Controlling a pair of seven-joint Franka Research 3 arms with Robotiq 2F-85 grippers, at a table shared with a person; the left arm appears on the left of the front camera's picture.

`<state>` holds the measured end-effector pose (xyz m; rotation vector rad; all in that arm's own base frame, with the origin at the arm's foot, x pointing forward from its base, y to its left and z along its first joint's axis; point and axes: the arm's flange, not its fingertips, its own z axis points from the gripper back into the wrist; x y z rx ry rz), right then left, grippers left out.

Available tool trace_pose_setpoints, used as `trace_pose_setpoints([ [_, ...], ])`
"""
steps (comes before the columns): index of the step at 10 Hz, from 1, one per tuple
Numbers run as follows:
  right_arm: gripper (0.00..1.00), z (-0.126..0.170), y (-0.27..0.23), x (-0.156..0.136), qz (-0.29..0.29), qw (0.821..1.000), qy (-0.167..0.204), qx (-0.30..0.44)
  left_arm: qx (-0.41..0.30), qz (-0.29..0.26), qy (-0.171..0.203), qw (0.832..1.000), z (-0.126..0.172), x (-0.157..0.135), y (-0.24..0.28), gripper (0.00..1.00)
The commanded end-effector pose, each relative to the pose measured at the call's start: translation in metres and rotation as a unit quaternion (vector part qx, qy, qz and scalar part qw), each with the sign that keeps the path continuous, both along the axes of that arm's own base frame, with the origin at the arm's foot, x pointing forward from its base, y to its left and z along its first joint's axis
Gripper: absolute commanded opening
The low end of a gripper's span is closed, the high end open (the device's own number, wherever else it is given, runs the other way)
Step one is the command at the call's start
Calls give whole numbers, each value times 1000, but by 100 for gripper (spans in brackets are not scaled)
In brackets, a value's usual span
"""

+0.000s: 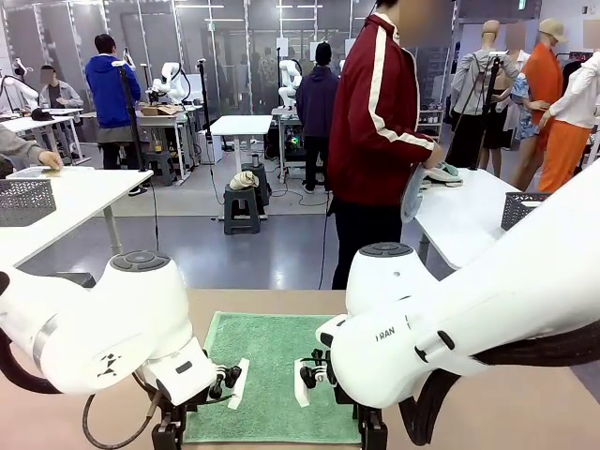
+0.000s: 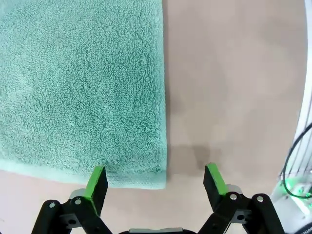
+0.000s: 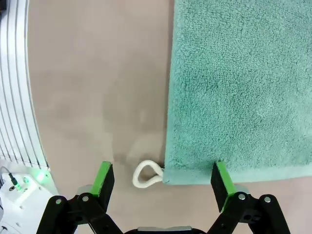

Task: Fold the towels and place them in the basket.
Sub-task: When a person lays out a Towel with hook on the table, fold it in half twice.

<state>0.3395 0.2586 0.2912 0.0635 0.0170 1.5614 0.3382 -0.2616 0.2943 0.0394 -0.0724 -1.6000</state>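
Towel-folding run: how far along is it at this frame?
Done: nothing that shows. The green towel lies flat and unfolded on the table.
In hand: the left gripper and the right gripper hang open over its two near corners, holding nothing; a white loop sits at the right-hand corner.
Left: gripping, folding and putting it away.

one sea-green towel (image 1: 272, 375), with a near corner lying between each gripper's fingers. one white loop (image 3: 146, 174), between the fingers of the right gripper (image 3: 163, 181). two grippers, that one and the left gripper (image 2: 156, 181), two green-padded fingers apiece, spread apart. two dark mesh baskets far beyond the fingertips, a left basket (image 1: 23, 202) and a right basket (image 1: 520, 208). one person (image 1: 380, 122) in red.
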Motion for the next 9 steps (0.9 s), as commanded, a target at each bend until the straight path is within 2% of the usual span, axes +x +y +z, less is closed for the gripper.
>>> trace_pose_setpoints([
  [1, 100, -6, 1, 6, 9, 1000, -9, 2, -4, 5, -18, 1000, -7, 2, -2, 100],
  [2, 100, -6, 1, 7, 7, 1000, -13, 1, -3, -3, -21, 1000, -8, 2, -2, 89],
  [3, 93, -6, 2, 6, 9, 1000, -22, -3, 1, -8, -22, 1000, -8, 2, -1, 80],
  [4, 80, -5, 2, 5, 6, 1000, -19, -2, 6, -10, -24, 1000, -7, 2, -1, 69],
  [5, 73, -4, 3, 5, 7, 1000, -19, 0, 3, -14, -27, 1000, -6, 1, 0, 60],
  [6, 60, -3, 4, 3, 7, 1000, -21, 0, -2, -18, -27, 999, -6, 1, 1, 49],
  [7, 53, -2, 5, 2, 6, 1000, -23, -2, -4, -19, -25, 999, -5, 0, 2, 40],
  [8, 40, 0, 5, 2, 5, 1000, -23, -2, -6, -21, -22, 1000, -2, 1, 2, 29],
  [9, 33, 1, 6, 2, 4, 1000, -24, -2, -5, -24, -16, 1000, 2, 1, 2, 20],
])
